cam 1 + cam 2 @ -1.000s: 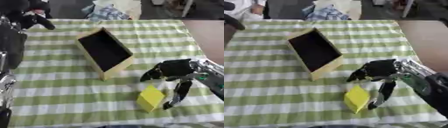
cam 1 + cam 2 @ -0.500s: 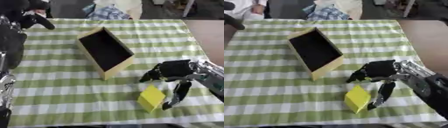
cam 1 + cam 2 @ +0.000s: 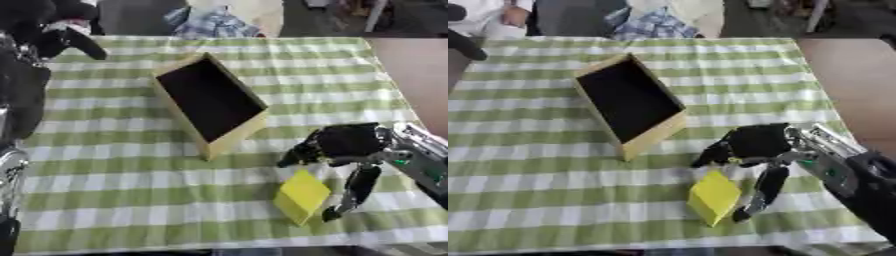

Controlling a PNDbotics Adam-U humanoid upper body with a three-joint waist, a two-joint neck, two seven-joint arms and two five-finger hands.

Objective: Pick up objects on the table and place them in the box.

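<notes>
A yellow block (image 3: 302, 195) lies on the green-and-white checked tablecloth (image 3: 122, 175) near the front edge. My right hand (image 3: 348, 142) hovers just over and to the right of it, fingers spread and hanging down on both sides of the block, not closed on it. The wooden box (image 3: 210, 102) with a dark inside sits open at the table's middle, up and to the left of the block. My left hand (image 3: 61, 37) shows at the upper left corner, dark and raised off the table; its fingers are not readable.
Crumpled plaid cloth (image 3: 210, 22) lies beyond the table's far edge. The bare brown table surface (image 3: 411, 75) shows at the right past the cloth. A person's sleeve and hand (image 3: 500, 15) sit at the far left edge.
My right hand has barely shifted, staying over the yellow block. The block and box lie where they were.
</notes>
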